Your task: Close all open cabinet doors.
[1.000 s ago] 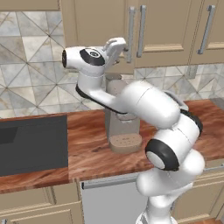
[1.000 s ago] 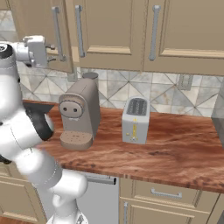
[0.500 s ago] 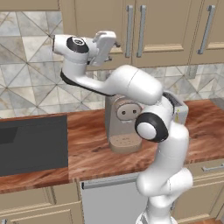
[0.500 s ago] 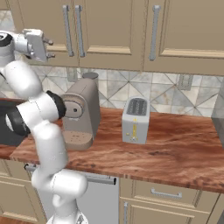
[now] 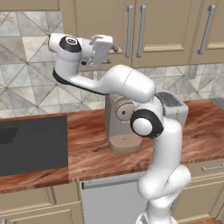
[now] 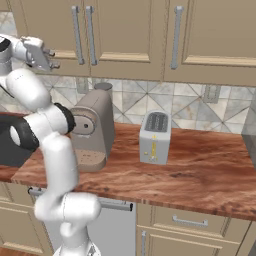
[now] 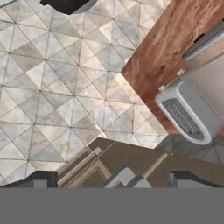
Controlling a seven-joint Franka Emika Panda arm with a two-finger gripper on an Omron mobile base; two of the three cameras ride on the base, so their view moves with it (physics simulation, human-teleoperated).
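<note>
The hand (image 5: pixel 114 47), fingers spread apart and holding nothing, sits high at the lower edge of the cabinet doors (image 5: pixel 159 26). The doors lie just right of it, their long bar handles (image 5: pixel 129 30) running vertically.

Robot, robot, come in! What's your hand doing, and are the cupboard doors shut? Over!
Gripper open, holding nothing, up by the cabinet doors. Doors in view look shut. Coffee machine and toaster sit on the counter below, not in the way.

Gripper (image 6: pixel 51 57) raised at far left, jaws apart, just below the cabinet doors (image 6: pixel 122 30), which sit flush. Coffee machine (image 6: pixel 92 130) and toaster (image 6: pixel 154 137) stand on the bench (image 6: pixel 200 175), lower right of it.
</note>
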